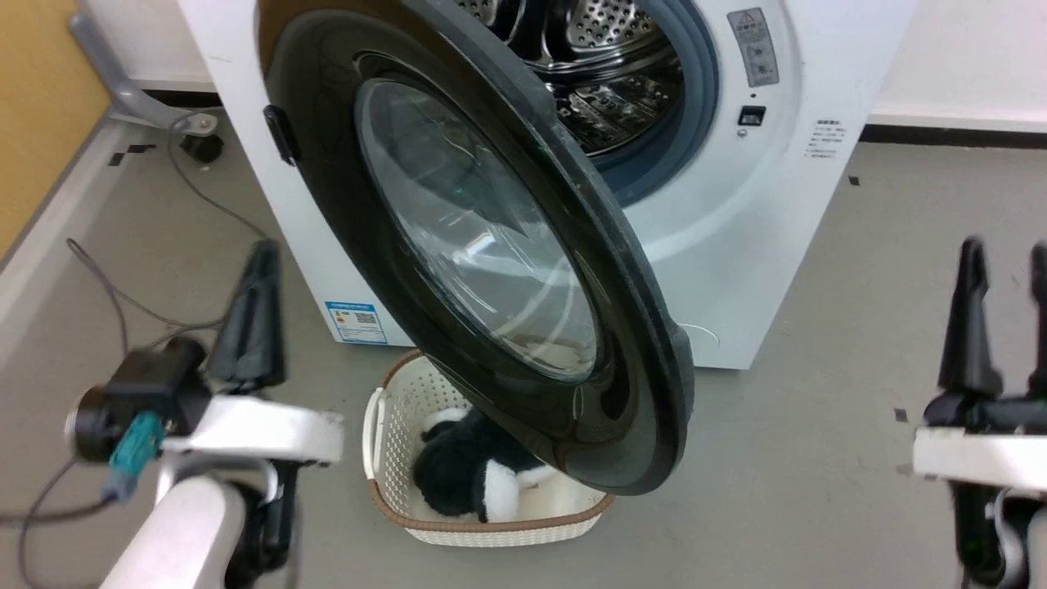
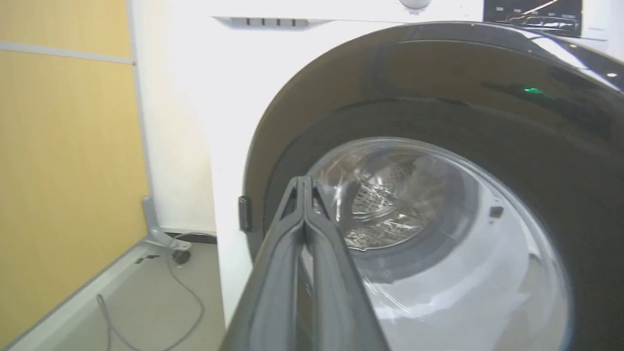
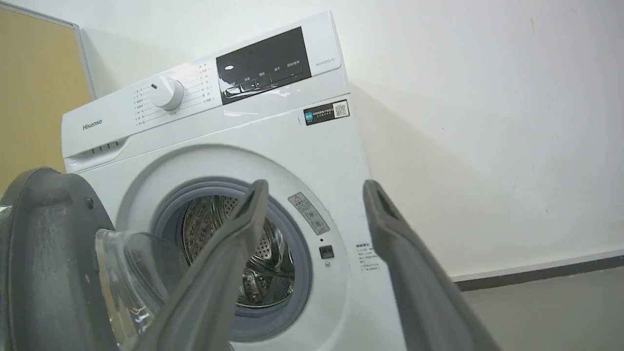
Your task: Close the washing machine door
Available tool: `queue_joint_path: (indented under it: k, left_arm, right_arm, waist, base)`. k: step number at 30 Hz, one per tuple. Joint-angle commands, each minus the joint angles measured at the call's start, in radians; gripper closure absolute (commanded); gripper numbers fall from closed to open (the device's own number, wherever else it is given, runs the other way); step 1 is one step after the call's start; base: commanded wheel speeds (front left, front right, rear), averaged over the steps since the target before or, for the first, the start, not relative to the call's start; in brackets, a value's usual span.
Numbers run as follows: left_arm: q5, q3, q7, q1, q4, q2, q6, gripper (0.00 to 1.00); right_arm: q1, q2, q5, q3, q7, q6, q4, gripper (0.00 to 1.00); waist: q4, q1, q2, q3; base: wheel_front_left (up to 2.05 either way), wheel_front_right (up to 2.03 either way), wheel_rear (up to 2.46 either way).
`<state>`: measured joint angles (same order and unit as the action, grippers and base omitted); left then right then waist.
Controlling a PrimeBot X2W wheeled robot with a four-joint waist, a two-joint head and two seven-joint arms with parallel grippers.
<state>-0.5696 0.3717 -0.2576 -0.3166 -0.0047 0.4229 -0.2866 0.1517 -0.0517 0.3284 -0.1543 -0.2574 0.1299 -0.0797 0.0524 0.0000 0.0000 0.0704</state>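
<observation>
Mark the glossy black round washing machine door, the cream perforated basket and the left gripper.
Glossy black round washing machine door (image 1: 483,237): head view, glass window centre.
Cream perforated basket (image 1: 491,533): head view, front wall.
Left gripper (image 2: 303,181): left wrist view, touching fingertips.

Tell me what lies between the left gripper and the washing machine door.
No object: in the head view, the stretch from the left gripper to the washing machine door shows bare floor and the washing machine's white front behind.

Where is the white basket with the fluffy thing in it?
In the head view, the basket sits on the floor in front of the washing machine, partly hidden by the open washing machine door.
</observation>
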Motion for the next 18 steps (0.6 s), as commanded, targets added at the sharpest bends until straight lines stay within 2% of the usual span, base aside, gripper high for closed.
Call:
queue_joint_path:
  k: [1, 2, 3, 7, 14, 15, 16, 17, 18]
  left_arm:
    - [0.083, -0.038, -0.004, 0.057, -0.019, 0.000, -0.051, 0.67]
    - [0.083, -0.038, -0.004, 0.057, -0.019, 0.000, -0.051, 0.67]
    - [0.121, -0.050, -0.004, 0.076, -0.024, 0.004, -0.074, 0.00]
    - [0.229, -0.084, -0.004, 0.151, -0.037, 0.008, -0.134, 0.00]
    - [0.255, -0.159, -0.004, 0.252, -0.031, -0.063, -0.127, 0.00]
    - [0.271, -0.167, -0.004, 0.257, -0.022, -0.066, -0.121, 0.00]
    - [0.275, -0.178, -0.004, 0.262, -0.017, -0.079, -0.117, 0.00]
    - [0.275, -0.190, -0.004, 0.267, -0.013, -0.096, -0.109, 0.00]
    - [0.278, -0.202, -0.004, 0.273, -0.012, -0.109, -0.101, 0.00]
  right_arm:
    - [0.039, 0.001, -0.003, 0.004, -0.004, 0.001, -0.032, 0.00]
    - [0.039, 0.001, -0.003, 0.004, -0.004, 0.001, -0.032, 0.00]
    - [0.051, 0.001, -0.003, 0.012, -0.004, 0.001, -0.044, 0.00]
    - [0.099, 0.001, 0.012, 0.067, -0.004, 0.001, -0.100, 0.00]
    - [0.162, 0.001, 0.000, 0.236, -0.004, 0.001, -0.181, 0.00]
    - [0.169, -0.004, -0.003, 0.267, -0.004, 0.001, -0.190, 0.31]
    - [0.174, -0.014, 0.000, 0.301, -0.004, 0.001, -0.195, 0.78]
    - [0.180, -0.029, 0.005, 0.338, -0.004, 0.001, -0.199, 1.00]
    - [0.185, -0.045, 0.004, 0.372, -0.004, 0.001, -0.205, 1.00]
  waist:
    - [0.014, 0.0000, 0.0000, -0.005]
    - [0.014, 0.0000, 0.0000, -0.005]
    - [0.018, 0.0000, 0.0000, -0.008]
    - [0.036, 0.0000, 0.0000, -0.010]
    - [0.066, 0.0000, 0.0000, -0.007]
    - [0.069, 0.0000, 0.0000, -0.006]
    - [0.073, 0.0000, 0.0000, -0.006]
    - [0.077, 0.0000, 0.0000, -0.005]
    - [0.080, 0.0000, 0.0000, -0.004]
  base:
    - [0.00, 0.00, 0.00]
    - [0.00, 0.00, 0.00]
    - [0.00, 0.00, 0.00]
    - [0.00, 0.00, 0.00]
    - [0.00, 0.00, 0.00]
    - [0.00, 0.00, 0.00]
    - [0.00, 0.00, 0.00]
    - [0.00, 0.00, 0.00]
    - [0.00, 0.00, 0.00]
